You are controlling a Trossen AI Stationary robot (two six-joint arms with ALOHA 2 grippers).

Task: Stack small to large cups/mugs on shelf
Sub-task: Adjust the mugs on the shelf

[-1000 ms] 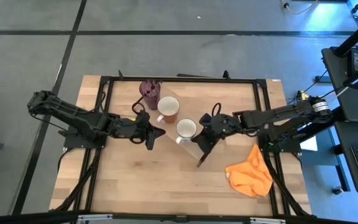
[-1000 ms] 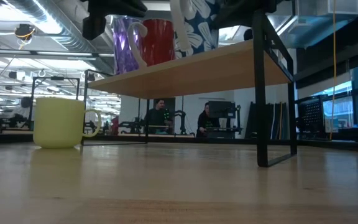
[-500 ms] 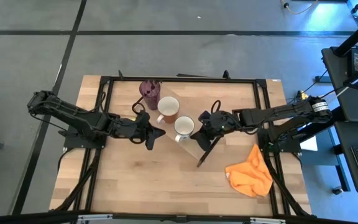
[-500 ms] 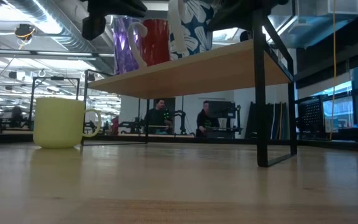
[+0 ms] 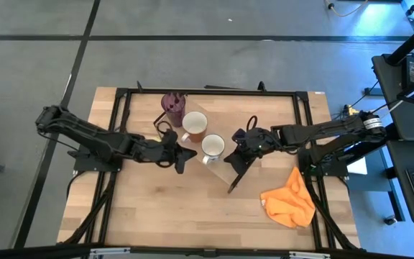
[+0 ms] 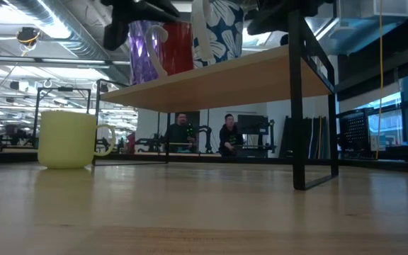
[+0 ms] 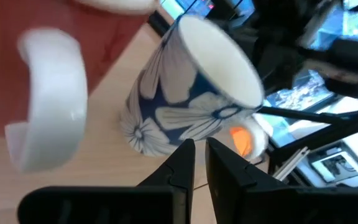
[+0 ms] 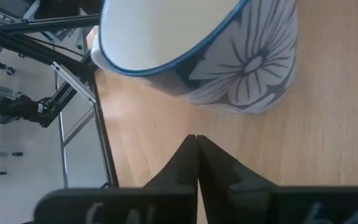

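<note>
On the shelf [image 6: 218, 81] a purple tumbler [image 5: 172, 106], a brownish mug [image 5: 194, 126] and a blue mug with white flowers [image 5: 212, 148] stand in a row. The yellow-green mug [image 6: 68, 138] stands on the table beside the shelf. My left gripper [image 5: 190, 152] is shut but for a thin slit. It stands just left of the flowered mug [image 7: 185, 106], a small gap away in the high view. My right gripper [image 5: 230, 155] is shut and empty, a short way right of that mug [image 8: 229, 56].
The shelf's dark end bar [image 5: 236, 180] lies close below my right gripper. An orange cloth [image 5: 287, 201] lies on the table at the right. A black frame [image 5: 207, 91] runs around the tabletop. Two people [image 6: 204, 133] sit in the room far behind.
The flowered mug has shifted a little along the shelf toward the brownish mug and now stands still. My right gripper went with it, then drew back toward the table's right edge. My left gripper has moved right, toward the flowered mug.
</note>
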